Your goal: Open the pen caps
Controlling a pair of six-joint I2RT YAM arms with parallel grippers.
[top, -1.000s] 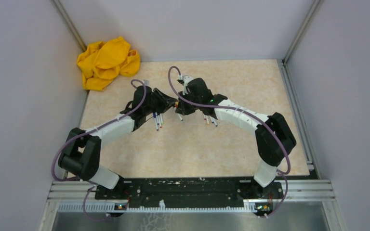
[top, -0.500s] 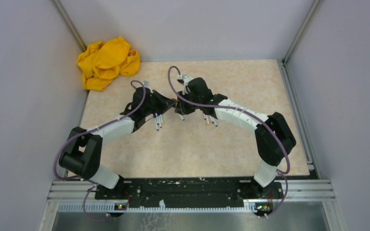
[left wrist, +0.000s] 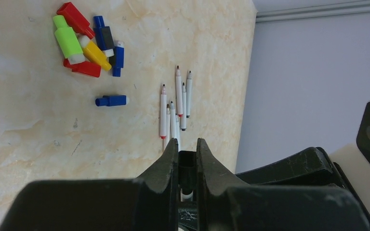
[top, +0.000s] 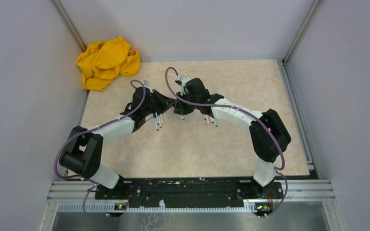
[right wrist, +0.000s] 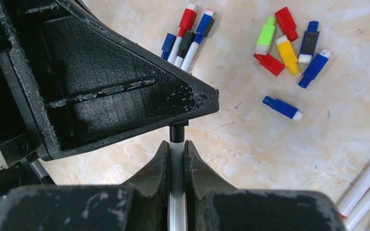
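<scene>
right arm [top: 269, 134] shifted left — pen [right wrist: 177, 192], cap [right wrist: 177, 131] gripped

1. left arm [top: 115, 129] and right arm [top: 229, 113]: white shell links between bulky black joint housings.
2. a purple-grey cable [top: 167, 79] loops loosely along each arm, from base to wrist.
3. jaws matte black, wedge-shaped, scuffed with pale scratches.
4. both bases sit on a black rail [top: 188, 187] flecked with white marks.

Both arms stood tip to tip over the table [top: 197, 149].
Left gripper [left wrist: 187, 147] pinched the pen cap [right wrist: 177, 132], right gripper [right wrist: 176, 144] the pen [right wrist: 177, 185].
</scene>
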